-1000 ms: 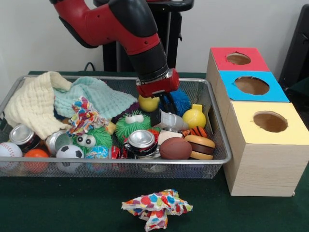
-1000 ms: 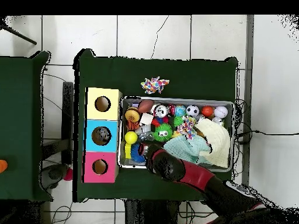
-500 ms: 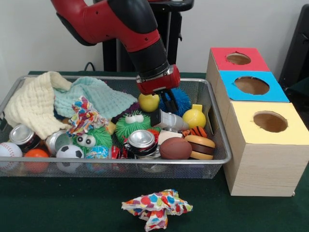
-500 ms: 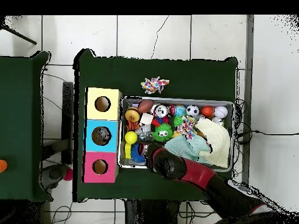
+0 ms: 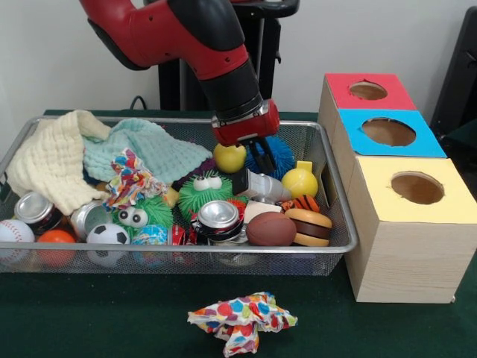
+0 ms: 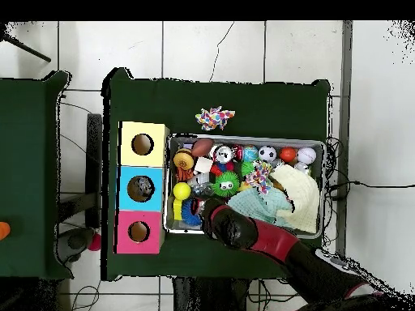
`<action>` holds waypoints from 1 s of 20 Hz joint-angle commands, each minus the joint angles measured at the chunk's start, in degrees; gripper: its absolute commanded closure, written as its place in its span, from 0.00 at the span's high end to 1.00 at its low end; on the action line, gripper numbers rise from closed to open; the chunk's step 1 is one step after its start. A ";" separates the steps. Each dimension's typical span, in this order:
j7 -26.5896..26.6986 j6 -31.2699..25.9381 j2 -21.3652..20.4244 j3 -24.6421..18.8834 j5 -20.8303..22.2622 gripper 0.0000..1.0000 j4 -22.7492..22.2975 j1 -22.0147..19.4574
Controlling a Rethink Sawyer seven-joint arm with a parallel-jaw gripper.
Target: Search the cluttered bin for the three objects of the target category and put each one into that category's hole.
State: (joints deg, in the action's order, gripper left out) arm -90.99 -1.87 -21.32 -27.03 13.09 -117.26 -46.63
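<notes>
The wire bin (image 5: 339, 224) holds mixed clutter: a yellow ball (image 5: 229, 158), a blue spiky ball (image 5: 283, 153), a green fuzzy toy with eyes (image 5: 205, 190), a drink can (image 5: 218, 216), a brown football (image 5: 270, 229), a toy burger (image 5: 309, 226) and cloths. My gripper (image 5: 258, 158) hangs low over the bin's back right part, between the yellow ball and the blue spiky ball. Nothing shows in its grip. In the overhead view the arm (image 6: 243, 231) covers the gripper. Beside the bin stand three boxes with a red hole (image 5: 367, 90), a blue hole (image 5: 388, 131) and a yellow hole (image 5: 417, 187).
A cream cloth (image 5: 52, 156) and a teal cloth (image 5: 149, 149) fill the bin's left and back. A soccer ball (image 5: 109, 237), a baseball (image 5: 13, 233) and an orange ball (image 5: 56, 242) line its front left. A patterned cloth (image 5: 242, 321) lies on the green table outside the bin.
My gripper has barely moved and is still between the yellow ball and the blue spiky ball. The bin's contents look unmoved.
</notes>
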 commanded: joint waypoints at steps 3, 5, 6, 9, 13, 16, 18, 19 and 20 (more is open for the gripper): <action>-6.27 -2.84 -1.48 -0.02 -0.63 0.00 5.67 1.89; -6.29 -1.23 -1.71 0.68 0.15 1.00 5.83 2.47; -6.73 -0.09 -1.85 1.18 0.31 1.00 5.79 2.89; -5.03 -0.23 -1.81 1.22 1.89 1.00 6.37 3.23; -3.22 -1.11 -1.77 1.86 3.38 1.00 7.16 3.90; -2.40 -1.55 -2.02 2.35 4.72 1.00 7.61 4.40; -1.60 -1.39 -2.13 3.63 6.35 1.00 8.40 5.31; -1.58 0.81 -1.84 5.19 7.97 1.00 9.14 6.25; -1.20 1.41 -1.74 6.53 9.21 1.00 9.87 7.19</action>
State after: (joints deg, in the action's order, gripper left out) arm -90.99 -1.88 -22.86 -25.55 17.17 -116.65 -41.92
